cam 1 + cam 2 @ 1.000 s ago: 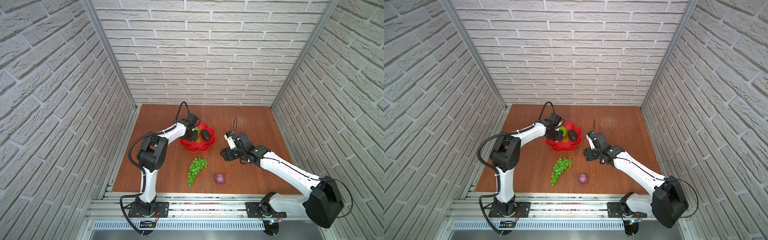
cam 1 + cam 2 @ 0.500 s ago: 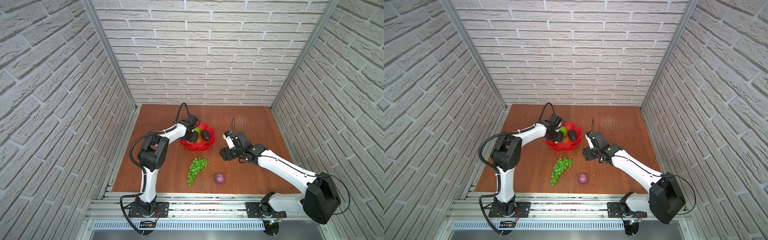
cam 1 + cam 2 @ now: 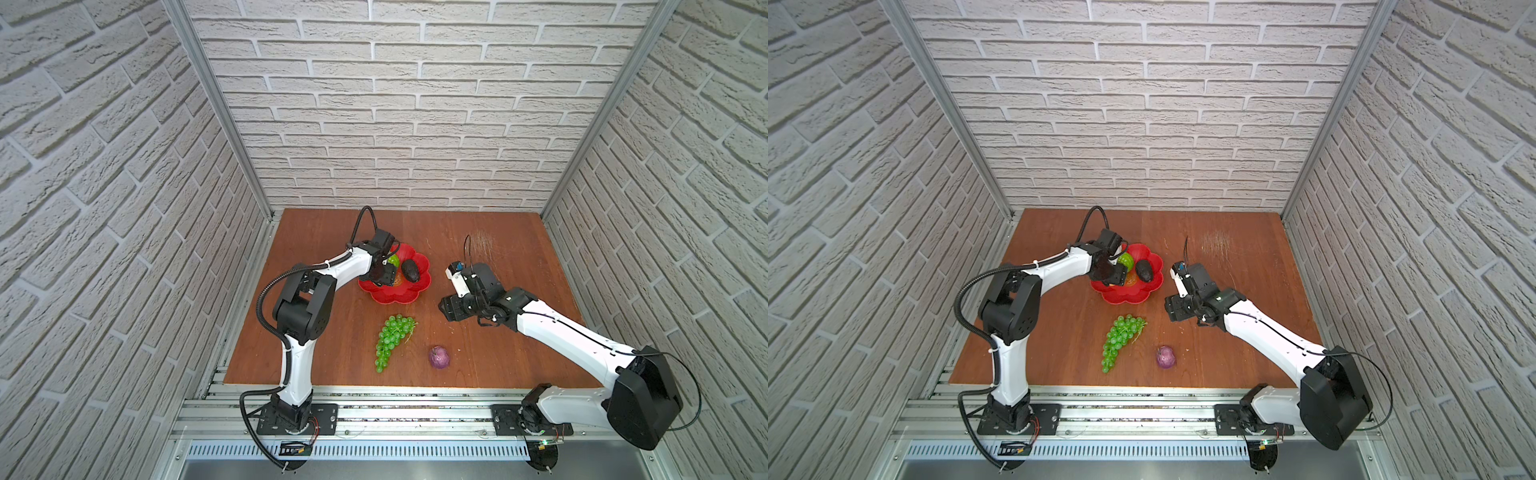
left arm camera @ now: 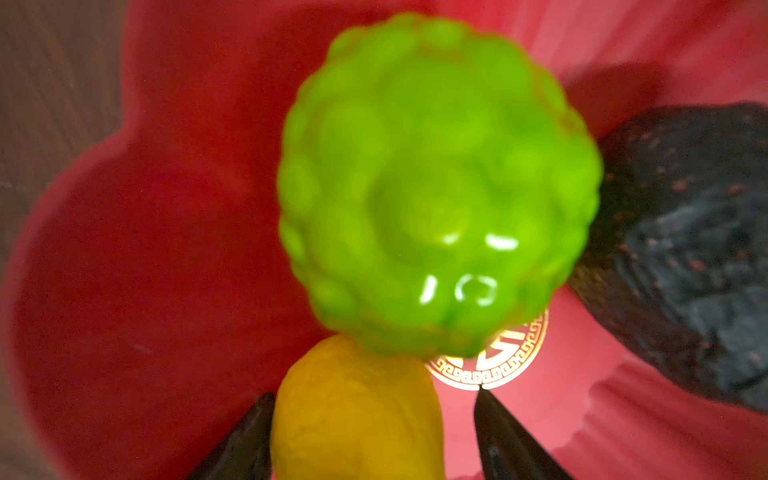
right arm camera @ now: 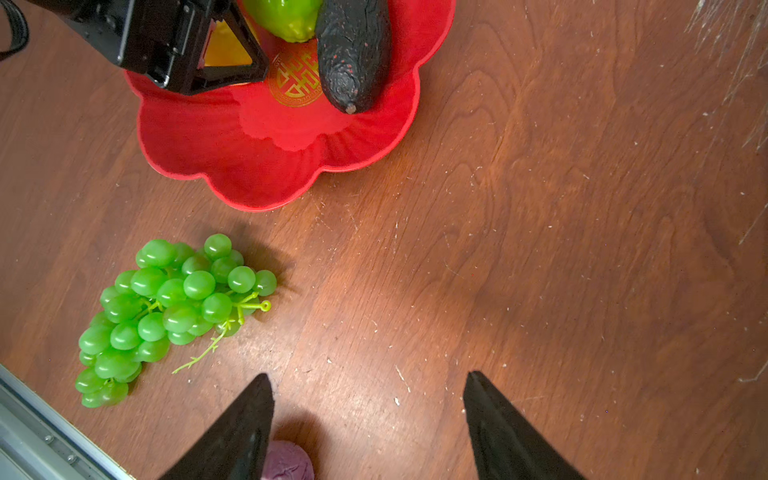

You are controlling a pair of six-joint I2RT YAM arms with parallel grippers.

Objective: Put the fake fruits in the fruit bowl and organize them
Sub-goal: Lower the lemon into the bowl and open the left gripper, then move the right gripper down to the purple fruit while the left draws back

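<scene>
**Left end effector** (image 4: 374,395): hanging low inside the bowl (image 3: 390,297), jaws standing spread about the lemon (image 4: 353,424), one jaw clear of it. Judged to be letting the lemon go.
**Bowl**: sitting mid-counter (image 3: 498,353), toward the far edge. It is carrying the lemon, the green ball (image 4: 436,187) just beside it, and the avocado (image 3: 410,270) next along.
**Grapes** (image 3: 392,338): lying between the bowl and the front edge.
**Purple fruit** (image 3: 439,357): lying right of the grapes, near the front edge.
**Right end effector** (image 5: 368,386): hovering spread and empty over bare counter, right of the bowl.
**Next**: an arm is needing to descend on the grapes or purple fruit, pinch, and carry to the bowl's free petals.
</scene>
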